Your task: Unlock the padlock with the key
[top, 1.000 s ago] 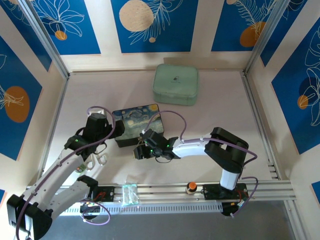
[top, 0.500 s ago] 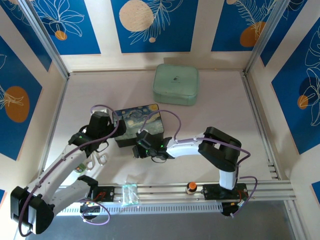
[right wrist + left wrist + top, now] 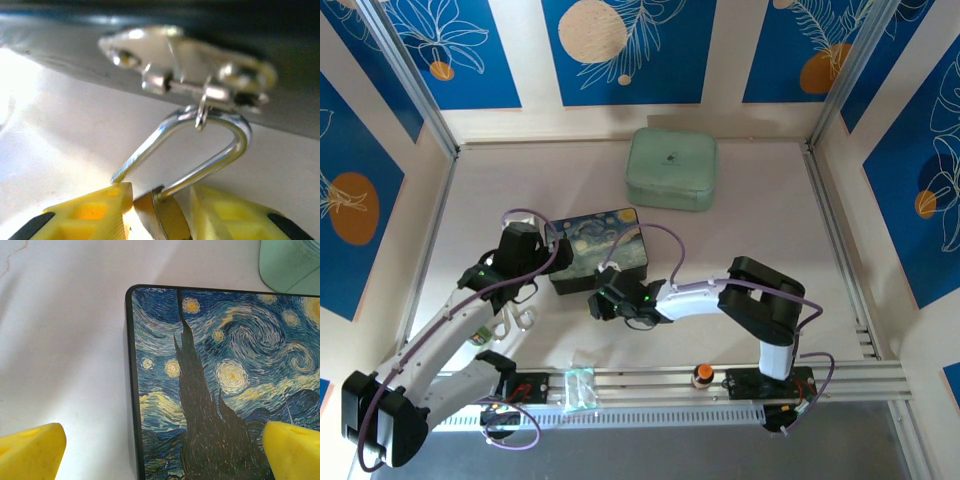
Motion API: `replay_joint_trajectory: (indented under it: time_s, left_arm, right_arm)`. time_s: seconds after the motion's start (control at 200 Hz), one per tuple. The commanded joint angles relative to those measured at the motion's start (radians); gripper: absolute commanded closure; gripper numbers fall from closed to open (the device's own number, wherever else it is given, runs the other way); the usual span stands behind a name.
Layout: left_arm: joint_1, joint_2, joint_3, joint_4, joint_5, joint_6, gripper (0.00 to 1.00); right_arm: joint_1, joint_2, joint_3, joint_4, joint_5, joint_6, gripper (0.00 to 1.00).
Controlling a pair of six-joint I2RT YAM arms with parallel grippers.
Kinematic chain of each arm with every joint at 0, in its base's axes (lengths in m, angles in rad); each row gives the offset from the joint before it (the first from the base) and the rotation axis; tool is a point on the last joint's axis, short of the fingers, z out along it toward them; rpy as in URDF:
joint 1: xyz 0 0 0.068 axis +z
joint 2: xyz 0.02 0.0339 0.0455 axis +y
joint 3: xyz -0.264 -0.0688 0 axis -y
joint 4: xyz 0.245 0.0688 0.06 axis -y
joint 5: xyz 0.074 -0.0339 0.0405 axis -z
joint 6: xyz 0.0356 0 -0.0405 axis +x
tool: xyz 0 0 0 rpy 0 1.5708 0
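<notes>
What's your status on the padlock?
Left gripper jaws open, over starry-night box edge. Right gripper jaws part open around padlock, shackle through hasp. Nothing blocking.

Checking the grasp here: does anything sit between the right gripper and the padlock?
Nothing visible does. The right gripper has its yellow fingers part open around the padlock at its brass body, and the shackle is hooked through the box at its metal hasp.

Ahead of your right gripper (image 3: pixel 162 200), the box wall (image 3: pixel 300 100) and hasp (image 3: pixel 185 55) block you, the padlock (image 3: pixel 162 222) hooked through; bare table (image 3: pixel 50 140) to its left seems passable.
</notes>
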Motion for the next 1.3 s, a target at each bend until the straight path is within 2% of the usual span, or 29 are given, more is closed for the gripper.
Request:
replay_joint_trajectory:
  time_s: [0.0, 0.14, 0.32, 0.51, 0.595, 0.735, 0.88, 1.006, 1.151, 1.296]
  left_arm:
    - [0.013, 0.022, 0.002, 0.011, -0.008, 0.022, 0.01]
    - [0.012, 0.048, -0.012, 0.046, 0.002, 0.015, 0.01]
    - [0.014, 0.066, -0.012, 0.053, -0.002, 0.018, 0.0]
    - [0.014, 0.047, -0.016, 0.052, -0.017, 0.031, 0.0]
    - [0.014, 0.047, -0.016, 0.051, -0.018, 0.036, 0.01]
    - [0.014, 0.058, -0.015, 0.049, -0.017, 0.04, 0.0]
    - [0.016, 0.069, -0.023, 0.06, -0.022, 0.04, 0.0]
    - [0.017, 0.087, -0.027, 0.068, -0.031, 0.041, 0.01]
    - [0.017, 0.113, -0.046, 0.104, -0.031, 0.04, 0.01]
    - [0.018, 0.158, -0.065, 0.13, -0.028, 0.026, 0.0]
  right_arm:
    - [-0.009, -0.005, -0.102, -0.011, -0.121, 0.102, 0.66]
    - [-0.011, -0.034, -0.149, 0.026, -0.12, 0.146, 0.66]
    - [0.008, 0.014, -0.028, -0.185, -0.024, 0.135, 0.64]
    - [0.009, 0.058, 0.043, -0.238, 0.003, 0.157, 0.57]
    - [0.019, 0.086, 0.07, -0.238, 0.007, 0.141, 0.57]
    - [0.037, 0.136, 0.132, -0.344, 0.055, 0.147, 0.61]
    - [0.036, 0.101, 0.053, -0.254, -0.002, 0.173, 0.69]
    - [0.027, 0.053, -0.02, -0.162, -0.034, 0.179, 0.7]
    - [0.001, 0.014, -0.107, 0.0, -0.113, 0.222, 0.76]
    - [-0.003, 0.018, -0.139, 0.064, -0.146, 0.256, 0.8]
